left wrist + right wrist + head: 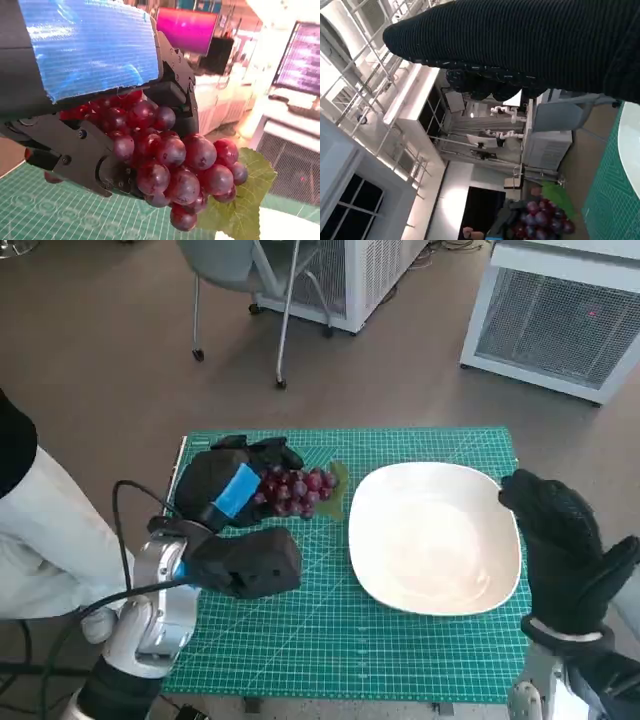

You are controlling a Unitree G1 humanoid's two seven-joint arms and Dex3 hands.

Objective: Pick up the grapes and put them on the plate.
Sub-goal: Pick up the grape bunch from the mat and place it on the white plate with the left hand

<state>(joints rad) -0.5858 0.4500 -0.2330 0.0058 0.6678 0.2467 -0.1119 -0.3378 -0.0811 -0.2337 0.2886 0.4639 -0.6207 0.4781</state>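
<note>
Right hand point(560, 540): seen nearest, at the plate's right rim; nothing is held and its gloved fingers are raised just beside the rim. How far they are spread cannot be told.
Left hand point(235, 490): placed left of the plate; its black fingers point(75, 155) are closed round the grapes, as the left wrist view shows.
Grapes point(170, 165): a dark red bunch with a green leaf point(250, 195), held in the left hand, just left of the plate and apart from it. In the wrist view the bunch appears lifted off the mat, though this is not certain.
Plate point(490, 580): white, set on the right half of the mat; nothing is seen on it.
Mat point(400, 650): green, gridded, laid under the plate and the hands.
Chair point(240, 280): stood on the floor well beyond the plate.
Progress: the grasp is judged made; the carry over the plate's left rim and the release are not yet done.
</note>
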